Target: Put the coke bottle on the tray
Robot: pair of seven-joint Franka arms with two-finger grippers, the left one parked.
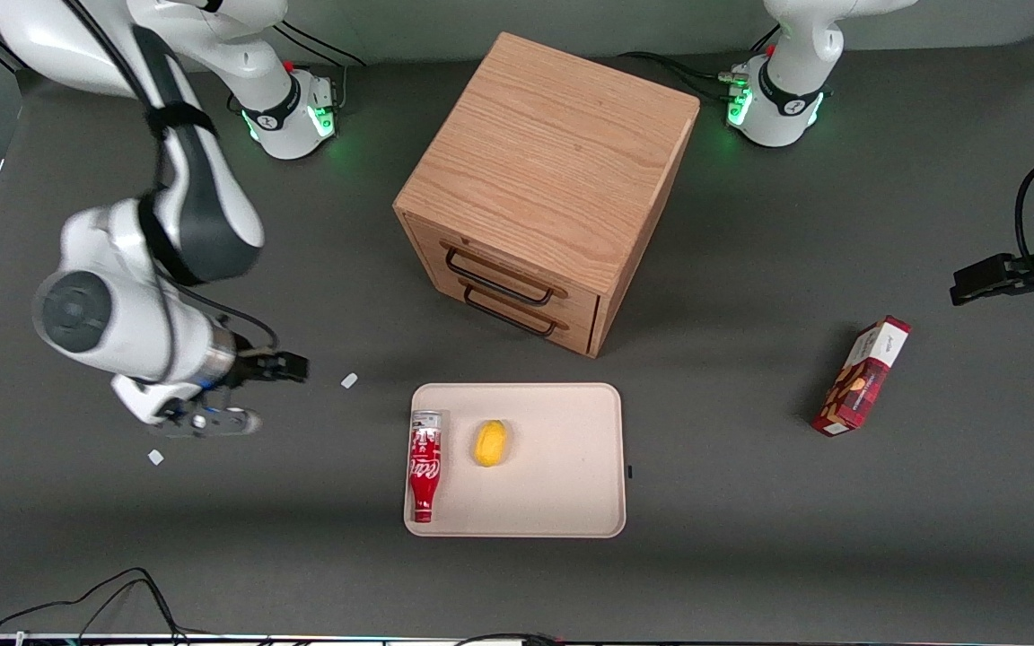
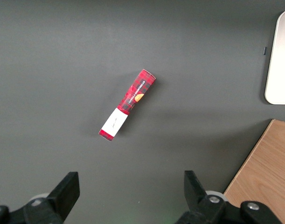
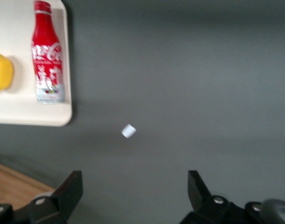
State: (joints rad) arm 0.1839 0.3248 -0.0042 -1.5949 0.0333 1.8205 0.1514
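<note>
The coke bottle (image 1: pixel 424 467) lies flat on the cream tray (image 1: pixel 562 502), along the tray's edge toward the working arm's end, its red neck pointing to the front camera. It also shows in the right wrist view (image 3: pixel 47 52) on the tray (image 3: pixel 25 112). My gripper (image 1: pixel 212 417) is open and empty, raised above the bare grey table well away from the tray, toward the working arm's end. Its two dark fingertips (image 3: pixel 70 189) stand wide apart with nothing between them (image 3: pixel 133 191).
A yellow lemon-like fruit (image 1: pixel 490 442) lies on the tray beside the bottle. A wooden drawer cabinet (image 1: pixel 544 188) stands farther from the front camera than the tray. A red snack box (image 1: pixel 860 377) lies toward the parked arm's end. Small white scraps (image 1: pixel 349 380) (image 1: pixel 155 457) lie on the table.
</note>
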